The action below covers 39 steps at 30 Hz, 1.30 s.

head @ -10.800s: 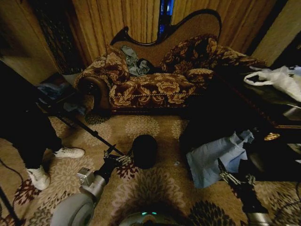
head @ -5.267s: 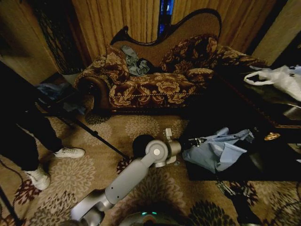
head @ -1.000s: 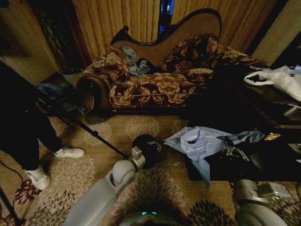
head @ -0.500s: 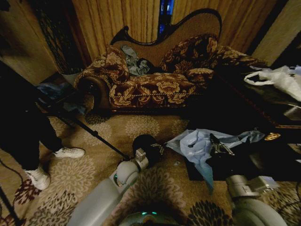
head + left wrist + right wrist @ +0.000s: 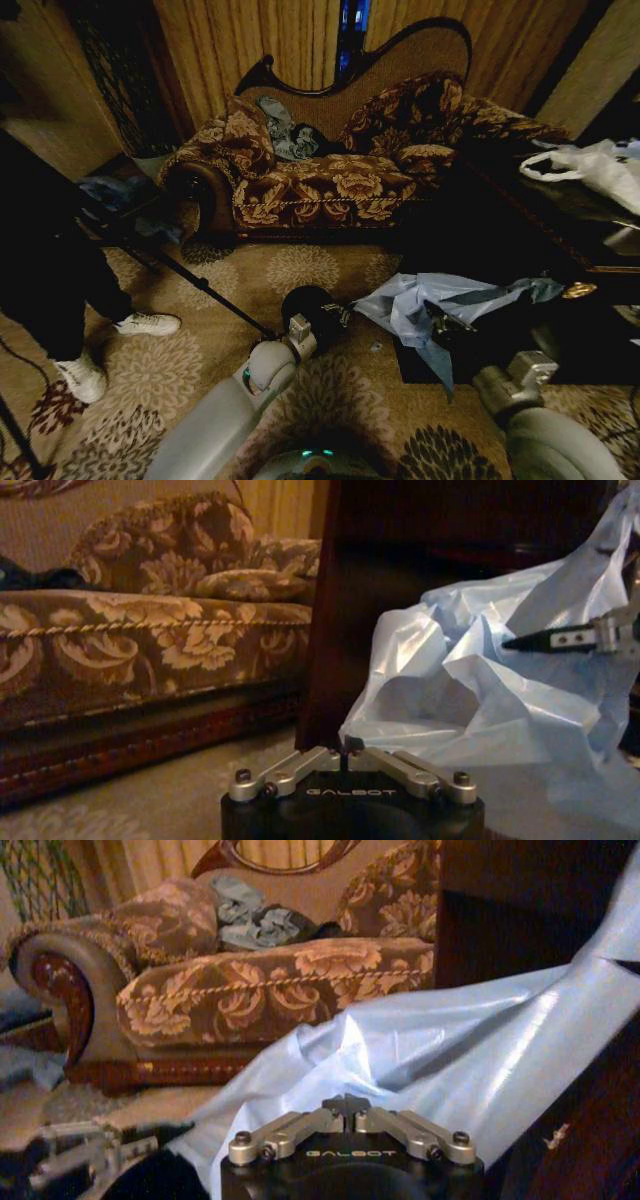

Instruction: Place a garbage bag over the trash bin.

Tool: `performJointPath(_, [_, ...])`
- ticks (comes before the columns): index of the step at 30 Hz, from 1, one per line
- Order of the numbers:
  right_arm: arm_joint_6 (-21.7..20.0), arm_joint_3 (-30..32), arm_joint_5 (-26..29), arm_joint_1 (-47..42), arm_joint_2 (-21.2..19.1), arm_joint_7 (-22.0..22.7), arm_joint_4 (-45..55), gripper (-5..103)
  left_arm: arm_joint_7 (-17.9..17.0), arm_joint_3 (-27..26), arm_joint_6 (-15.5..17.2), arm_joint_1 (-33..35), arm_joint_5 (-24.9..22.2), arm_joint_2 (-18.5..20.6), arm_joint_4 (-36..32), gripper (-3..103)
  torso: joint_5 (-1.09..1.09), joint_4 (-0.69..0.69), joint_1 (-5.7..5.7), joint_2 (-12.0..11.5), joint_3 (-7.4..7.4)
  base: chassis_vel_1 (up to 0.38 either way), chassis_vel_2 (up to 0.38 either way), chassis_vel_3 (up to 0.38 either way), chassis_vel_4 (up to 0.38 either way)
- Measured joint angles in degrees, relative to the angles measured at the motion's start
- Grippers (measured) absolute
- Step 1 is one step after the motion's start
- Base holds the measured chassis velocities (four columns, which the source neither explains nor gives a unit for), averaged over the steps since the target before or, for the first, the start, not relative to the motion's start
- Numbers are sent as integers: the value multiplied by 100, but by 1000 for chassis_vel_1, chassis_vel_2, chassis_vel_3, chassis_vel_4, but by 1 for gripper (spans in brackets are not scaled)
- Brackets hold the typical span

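Now, bag (image 5: 425,305): right of centre, draped beside bin (image 5: 308,312), not over it.
Handling: light, limp, slippery film (take its edge).
Left tool (image 5: 345,754): pinching bag.
Right tool (image 5: 347,1111): pinching bag.

Garbage bag (image 5: 420,305) now stretched lower and flatter, right gripper (image 5: 436,315) drawn back toward the robot.

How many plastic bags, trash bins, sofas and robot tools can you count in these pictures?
Plastic bags: 2, the light blue garbage bag and the white plastic bag
Trash bins: 1, the black trash bin
Sofas: 1, the flowered sofa
Robot tools: 2, the left tool and the right tool
Total: 6
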Motion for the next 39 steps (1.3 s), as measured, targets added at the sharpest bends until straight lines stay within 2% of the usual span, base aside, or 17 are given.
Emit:
performJointPath(14, [-70,-145,60,335,-210,130,-11,0,125,-148,-71,445,134,52,-448,0,-1,1,0,0,0,0,0,0,0])
performJointPath(25, [22,-723,-96,710,-207,9,-654,0,208,-328,-200,548,168,68,-524,0,-1,0,0,1,0,0,0,0,0])
performJointPath(32, [73,-945,-37,1319,-181,-1,-1138,0,250,-424,-253,720,206,42,-552,0,0,1,0,1,1,0,0,0,0])
performJointPath(35, [74,-1067,-26,1487,-203,37,-1285,0,274,-434,-280,771,234,34,-567,0,-1,1,0,1,1,0,0,0,0])
performJointPath(39, [34,-1131,114,1549,-133,326,-1247,0,351,-326,-330,656,257,27,-518,0,-1,0,0,1,1,0,0,0,0])
